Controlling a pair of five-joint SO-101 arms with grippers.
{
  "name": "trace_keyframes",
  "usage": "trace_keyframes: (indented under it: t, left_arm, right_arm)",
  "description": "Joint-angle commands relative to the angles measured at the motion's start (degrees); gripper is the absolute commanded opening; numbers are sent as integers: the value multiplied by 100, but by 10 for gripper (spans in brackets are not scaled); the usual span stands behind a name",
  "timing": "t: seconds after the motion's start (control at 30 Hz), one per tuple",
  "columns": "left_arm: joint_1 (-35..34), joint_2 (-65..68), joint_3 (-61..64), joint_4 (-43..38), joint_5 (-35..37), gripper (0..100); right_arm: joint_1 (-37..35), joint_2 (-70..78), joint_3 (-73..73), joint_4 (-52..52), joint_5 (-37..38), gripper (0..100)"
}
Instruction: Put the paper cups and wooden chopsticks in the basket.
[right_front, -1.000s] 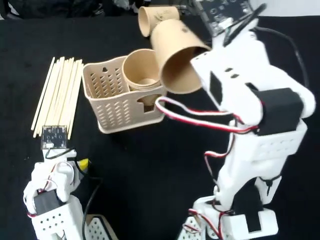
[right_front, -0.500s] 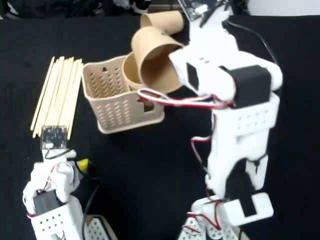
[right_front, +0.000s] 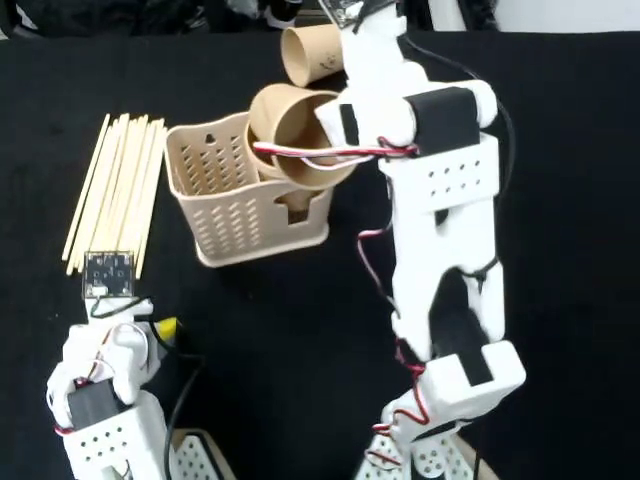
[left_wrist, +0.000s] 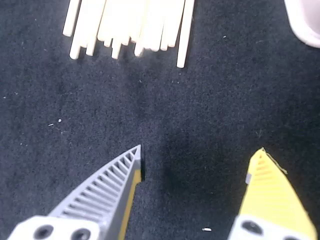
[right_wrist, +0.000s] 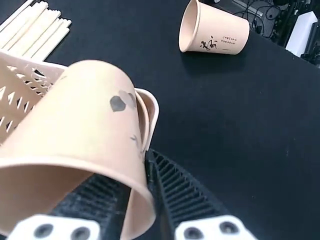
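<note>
The tilted paper cup (right_front: 305, 140) hangs mouth-forward over the basket (right_front: 235, 215) and the nested cup (right_front: 262, 112) standing in it. Its wall is pinched in the right gripper (right_wrist: 147, 162), on an arm stretched far across the table. The left gripper (left_wrist: 200, 150) hovers low with jaws spread, just short of the chopsticks (right_front: 115, 190) beside the basket, while the right arm covers part of the lying cup (right_front: 312, 52) behind.

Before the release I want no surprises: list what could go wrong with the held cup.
The held cup in the right gripper is tilted over the seated cup in the basket. Released so, it may roll off instead of nesting. Pressing down could tip or shove the basket.
</note>
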Motion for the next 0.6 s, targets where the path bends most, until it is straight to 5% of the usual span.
trace_keyframes:
  t: [0.0, 0.1, 0.3, 0.57]
  left_arm:
    - [40, -35, 13, -9, -35, 329]
    - [40, -35, 13, -9, -35, 329]
    - [40, -35, 13, 0, -35, 329]
    - [40, -35, 13, 0, -35, 329]
  right_arm:
    - [18, -22, -163, 185, -26, 16]
    - [18, -31, -136, 185, -62, 75]
    - [-396, -22, -585, 105, 255, 404]
    - [-703, 31, -901, -765, 264, 344]
